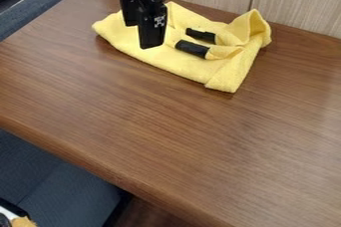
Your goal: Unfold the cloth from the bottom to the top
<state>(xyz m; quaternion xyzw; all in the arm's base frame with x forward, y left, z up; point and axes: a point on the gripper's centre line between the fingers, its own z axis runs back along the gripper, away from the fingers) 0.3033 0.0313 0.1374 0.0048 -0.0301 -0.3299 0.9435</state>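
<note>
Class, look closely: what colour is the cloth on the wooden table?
The cloth is yellow, as the camera view shows best.

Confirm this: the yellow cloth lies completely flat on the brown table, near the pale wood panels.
Not flat: the camera view shows the yellow cloth folded, with one corner bunched up. It does lie on the brown table, near the pale wood panels.
</note>
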